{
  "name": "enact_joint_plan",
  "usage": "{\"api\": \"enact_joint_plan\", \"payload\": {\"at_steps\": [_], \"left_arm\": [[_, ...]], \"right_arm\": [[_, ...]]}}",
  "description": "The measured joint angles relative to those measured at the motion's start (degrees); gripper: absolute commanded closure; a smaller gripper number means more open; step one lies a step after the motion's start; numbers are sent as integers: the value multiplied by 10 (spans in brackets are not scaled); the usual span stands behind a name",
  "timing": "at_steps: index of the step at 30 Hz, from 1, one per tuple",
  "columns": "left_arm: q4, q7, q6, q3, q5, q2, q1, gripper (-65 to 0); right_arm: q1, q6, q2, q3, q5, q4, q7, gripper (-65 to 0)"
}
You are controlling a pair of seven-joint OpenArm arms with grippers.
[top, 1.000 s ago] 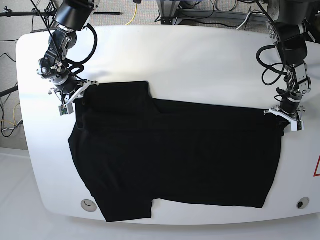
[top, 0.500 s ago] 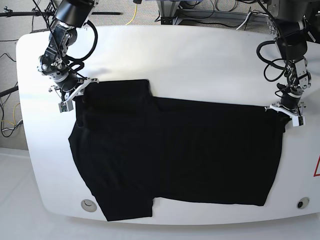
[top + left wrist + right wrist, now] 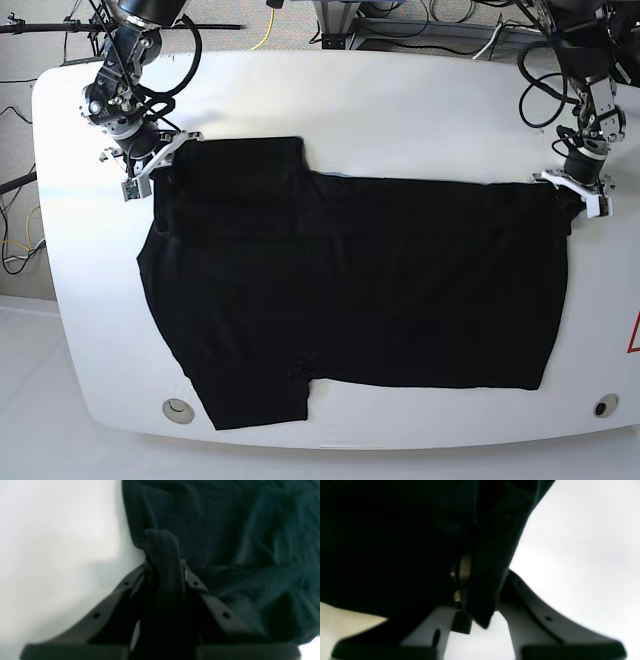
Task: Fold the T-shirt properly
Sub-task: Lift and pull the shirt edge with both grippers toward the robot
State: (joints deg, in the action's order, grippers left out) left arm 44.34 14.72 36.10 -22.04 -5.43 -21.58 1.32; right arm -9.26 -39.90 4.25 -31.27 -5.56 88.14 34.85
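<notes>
The black T-shirt (image 3: 340, 280) lies spread across the white table (image 3: 400, 110), sleeves toward the left of the base view. My left gripper (image 3: 578, 192), at the right of the base view, is shut on the shirt's far right corner. The left wrist view shows a bunched fold of the shirt (image 3: 162, 555) pinched in the left gripper (image 3: 165, 565). My right gripper (image 3: 150, 165), at the left of the base view, is shut on the shirt's far left corner. The right wrist view shows the shirt's edge (image 3: 490, 562) held in the right gripper (image 3: 482, 597).
Two round ports sit near the table's front edge, one at the left (image 3: 178, 408) and one at the right (image 3: 603, 406). Cables and stands lie behind the table's far edge (image 3: 400, 30). A red-marked label (image 3: 634, 335) shows at the right edge.
Both grippers have moved toward the table's far edge, dragging the shirt's far edge with them. The whole shirt has slid away from the front edge, its far edge still held up off the table.
</notes>
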Motion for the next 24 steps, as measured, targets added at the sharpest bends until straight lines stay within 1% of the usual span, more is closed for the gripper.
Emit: {"api": "enact_joint_plan", "payload": {"at_steps": [3, 15, 24], "left_arm": [[32, 2, 0, 0, -4, 1, -33, 0], [121, 15, 1, -1, -14, 0, -139, 0], [167, 11, 0, -11, -13, 1, -192, 0]], "right_arm": [[-11, 1, -7, -3, -3, 6, -4, -101], [-51, 2, -10, -2, -7, 30, -15, -100], [-73, 2, -10, -2, -13, 33, -33, -100]]}}
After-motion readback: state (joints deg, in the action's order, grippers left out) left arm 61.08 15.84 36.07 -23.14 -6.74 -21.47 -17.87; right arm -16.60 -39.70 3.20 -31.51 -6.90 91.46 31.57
